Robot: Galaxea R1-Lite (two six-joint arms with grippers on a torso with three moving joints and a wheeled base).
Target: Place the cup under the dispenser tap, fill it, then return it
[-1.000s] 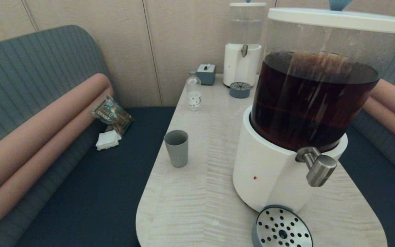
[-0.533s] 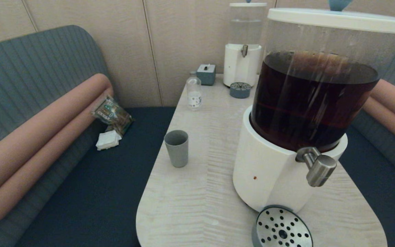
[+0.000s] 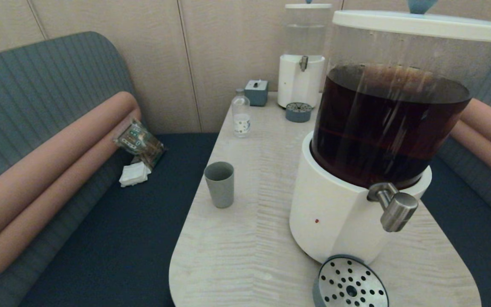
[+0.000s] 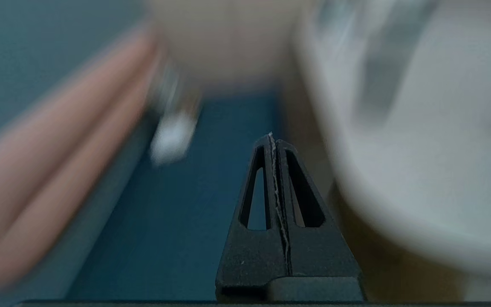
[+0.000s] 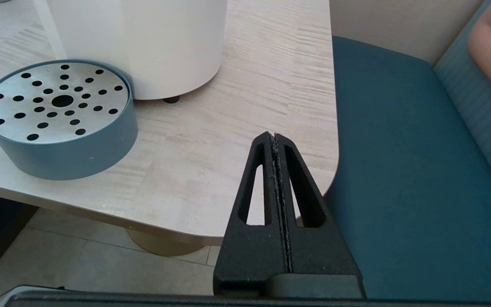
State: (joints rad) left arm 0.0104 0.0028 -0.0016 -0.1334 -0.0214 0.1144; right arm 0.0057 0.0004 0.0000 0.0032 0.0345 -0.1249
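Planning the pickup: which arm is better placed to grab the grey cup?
Left, probably: the cup stands on the table's left side, and the dispenser blocks the right gripper.

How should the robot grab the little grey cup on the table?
Probably around its side wall, a bit below the rim, coming from the left. The cup stands upright, has no handle, widens upward, and nothing crowds its left side. The dispenser stands to its right.

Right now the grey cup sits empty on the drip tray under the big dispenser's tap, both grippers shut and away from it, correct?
Not quite. The head view shows the cup standing on the table, well left of the drip tray and tap. The rest holds: the left gripper and right gripper are shut.
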